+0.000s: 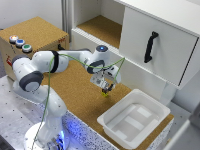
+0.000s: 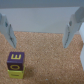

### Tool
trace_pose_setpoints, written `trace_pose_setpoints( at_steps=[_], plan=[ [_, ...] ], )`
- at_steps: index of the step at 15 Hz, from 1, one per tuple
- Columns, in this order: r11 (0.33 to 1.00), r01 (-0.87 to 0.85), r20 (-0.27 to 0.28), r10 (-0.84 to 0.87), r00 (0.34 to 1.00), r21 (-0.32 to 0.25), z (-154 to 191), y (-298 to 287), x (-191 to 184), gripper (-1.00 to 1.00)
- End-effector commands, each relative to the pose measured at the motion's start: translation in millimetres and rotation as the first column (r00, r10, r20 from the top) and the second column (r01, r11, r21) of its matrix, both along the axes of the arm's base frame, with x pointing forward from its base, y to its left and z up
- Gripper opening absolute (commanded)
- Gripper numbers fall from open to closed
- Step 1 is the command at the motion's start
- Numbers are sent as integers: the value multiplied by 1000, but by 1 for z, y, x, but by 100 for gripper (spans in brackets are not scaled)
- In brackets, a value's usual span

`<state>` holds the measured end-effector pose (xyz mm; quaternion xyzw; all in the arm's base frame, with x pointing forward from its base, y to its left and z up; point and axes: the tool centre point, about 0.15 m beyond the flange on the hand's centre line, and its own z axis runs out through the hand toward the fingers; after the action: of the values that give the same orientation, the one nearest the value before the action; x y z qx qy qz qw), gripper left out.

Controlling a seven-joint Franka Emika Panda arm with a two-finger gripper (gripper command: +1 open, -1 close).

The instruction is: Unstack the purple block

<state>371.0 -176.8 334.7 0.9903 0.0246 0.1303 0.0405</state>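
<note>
A robot arm's gripper (image 1: 106,88) hangs over a cork desk (image 1: 75,90), fingers spread and holding nothing. Below it, the purple block (image 2: 16,59) sits stacked on a yellow-green block (image 2: 16,73). A white bin (image 1: 134,119) stands toward the exterior view's right.

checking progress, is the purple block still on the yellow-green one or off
Still on: the purple block sits atop the yellow-green block, jaws spread and apart from both.
</note>
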Motion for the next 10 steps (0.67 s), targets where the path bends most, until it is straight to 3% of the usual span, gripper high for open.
trace_pose_setpoints(
  at_steps=[1, 5, 8, 10],
  plan=[
    [995, -47, -62, 53, 997, 92, -28, -24, 30, -100],
    [991, -61, -62, 69, 996, 115, -41, -20, 38, -100],
    [993, -60, -99, 70, 993, 99, -62, -18, 41, -100],
    [992, -35, -106, 48, 993, 119, -75, -21, 44, -100]
  ],
)
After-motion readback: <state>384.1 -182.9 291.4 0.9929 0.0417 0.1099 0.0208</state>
